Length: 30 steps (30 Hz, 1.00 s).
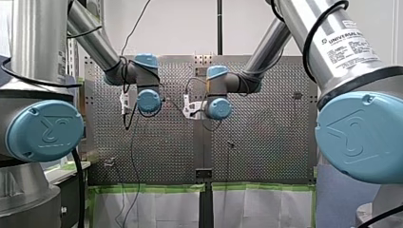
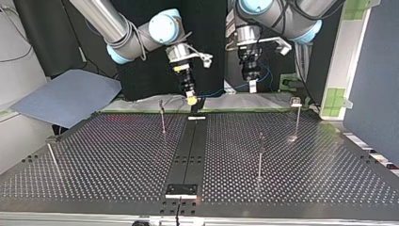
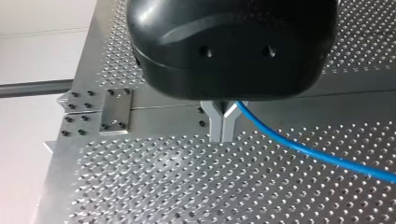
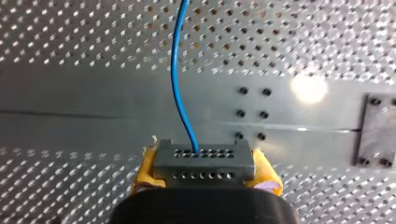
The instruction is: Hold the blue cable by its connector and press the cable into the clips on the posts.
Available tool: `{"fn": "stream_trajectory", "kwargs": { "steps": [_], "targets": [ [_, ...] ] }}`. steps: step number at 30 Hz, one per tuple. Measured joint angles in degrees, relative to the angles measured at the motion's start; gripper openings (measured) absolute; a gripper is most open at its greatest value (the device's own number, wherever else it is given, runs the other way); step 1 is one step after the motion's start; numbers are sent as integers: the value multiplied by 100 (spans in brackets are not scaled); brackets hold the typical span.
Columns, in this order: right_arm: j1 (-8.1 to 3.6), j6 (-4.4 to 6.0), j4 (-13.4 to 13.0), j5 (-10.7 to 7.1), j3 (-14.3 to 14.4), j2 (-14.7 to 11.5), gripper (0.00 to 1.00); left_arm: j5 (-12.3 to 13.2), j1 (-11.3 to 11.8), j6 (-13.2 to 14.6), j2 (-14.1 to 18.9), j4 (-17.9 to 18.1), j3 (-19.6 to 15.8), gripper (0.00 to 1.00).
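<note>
now connector (image 4: 204, 164) in right claw (image 4: 206, 158), cable (image 3: 299, 146) in left claw (image 3: 223, 125)

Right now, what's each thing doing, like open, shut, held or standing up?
right hand, shut on the connector.
left hand, shut on the blue cable.
blue cable, held by both hands, in no clip yet.
posts, upright, no cable on them.
</note>
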Motion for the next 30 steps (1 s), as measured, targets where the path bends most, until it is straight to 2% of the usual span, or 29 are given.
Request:
{"fn": "stream_trajectory", "kwargs": {
  "steps": [6,11,21,30],
  "targets": [
    [25,-24,184,-116,-298,-1,0,12,93,-69,251,-362,0,0],
    [40,-36,248,-142,-414,0,0,50,180,-111,167,-585,7,0],
    [223,-109,648,-194,-843,-3,0,174,417,-101,-36,-892,302,0],
    [267,-22,809,-197,-1093,-16,0,252,658,-171,-40,-1154,583,0]
  ]
}}
